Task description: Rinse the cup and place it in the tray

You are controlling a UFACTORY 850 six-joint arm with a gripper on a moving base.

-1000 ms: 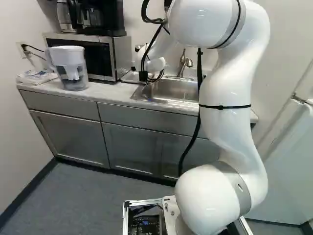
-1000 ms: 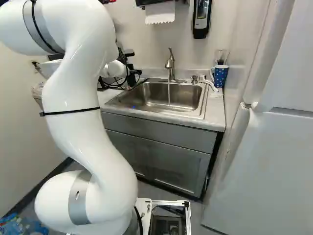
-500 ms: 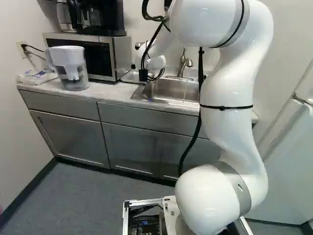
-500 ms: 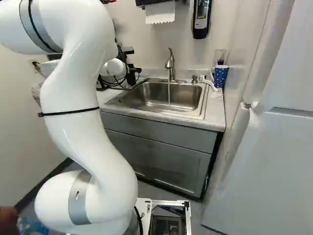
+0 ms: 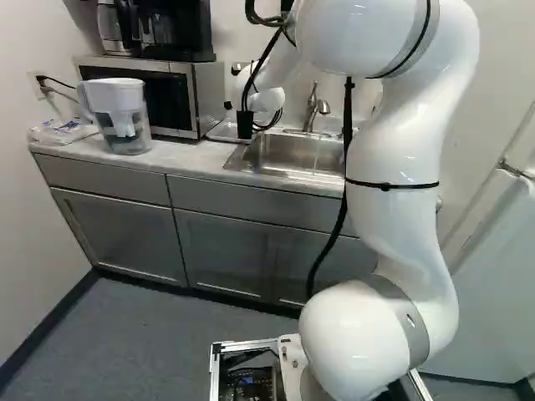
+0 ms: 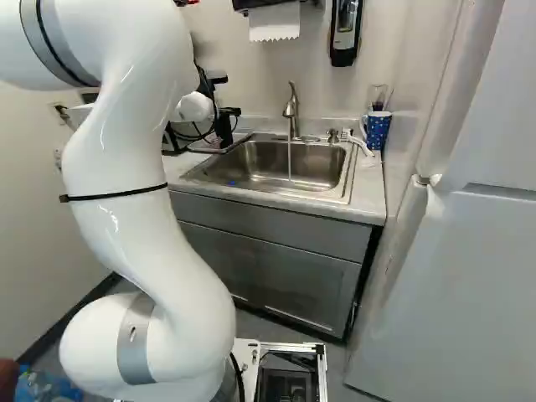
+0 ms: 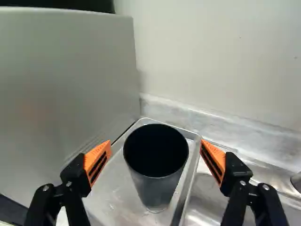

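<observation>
The end effector (image 7: 155, 143) is released; the cup (image 7: 157, 182) looks stiff, probably slippery, best held by 2 opposite sides.

Over the last second the arm (image 5: 389, 225) has leaned back from the sink (image 5: 288, 154), its upper part drawn toward the cameras: it has slid right in the left base view and left in the right base view. Its wrist (image 5: 267, 100) has risen a little, beside and above the sink's left end. The black cable (image 5: 333, 234) in front of the sink has shifted slightly right with the arm. In the right base view the arm now hides more of the bag (image 5: 63, 132), well left of the sink.
</observation>
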